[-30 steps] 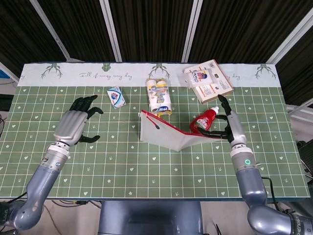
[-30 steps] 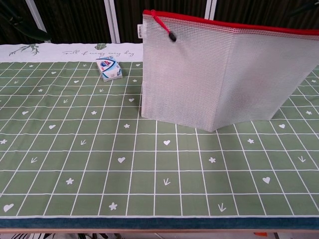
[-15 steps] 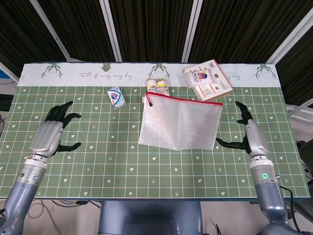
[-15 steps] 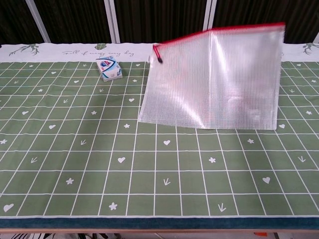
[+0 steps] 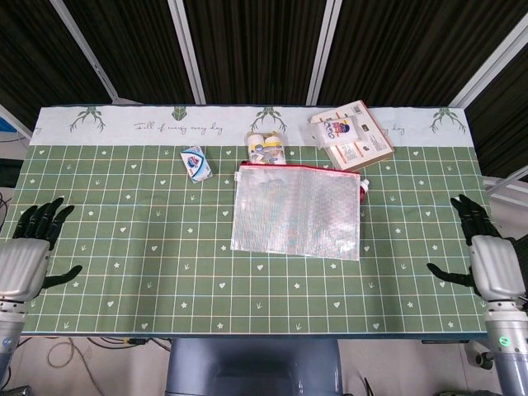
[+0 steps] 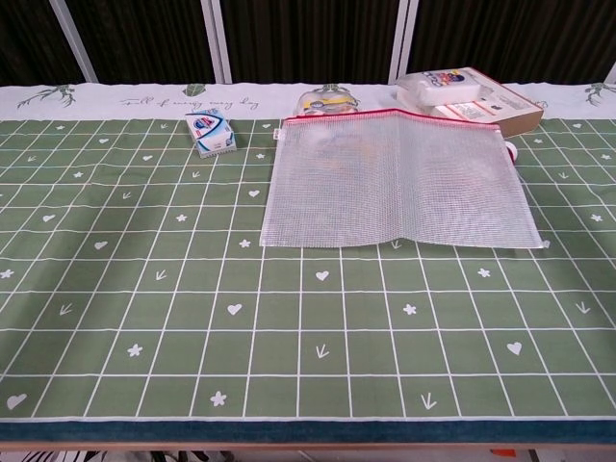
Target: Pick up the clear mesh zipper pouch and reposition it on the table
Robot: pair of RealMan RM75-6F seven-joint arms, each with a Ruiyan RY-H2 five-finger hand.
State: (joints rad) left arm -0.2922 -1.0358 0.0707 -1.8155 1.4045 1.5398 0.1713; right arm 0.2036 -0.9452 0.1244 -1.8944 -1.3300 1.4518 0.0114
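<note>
The clear mesh zipper pouch (image 5: 299, 211) (image 6: 399, 181) with a red zipper along its far edge lies flat in the middle of the green checked table. No hand touches it. My left hand (image 5: 26, 256) hangs at the table's left front edge, fingers spread, holding nothing. My right hand (image 5: 487, 260) is at the right front edge, also spread and empty. Neither hand shows in the chest view.
A small blue and white packet (image 5: 195, 162) (image 6: 211, 132) lies left of the pouch. A yellow-labelled pack (image 5: 266, 147) (image 6: 324, 99) peeks out behind the pouch's far edge. A boxed item (image 5: 352, 135) (image 6: 469, 96) sits at the back right. A red and white bottle cap (image 5: 364, 186) pokes out at the pouch's right.
The pouch, standing folded and then tipping, has dropped flat on the table, covering the items behind it. Both hands have pulled back and outward to the table's front corners.
</note>
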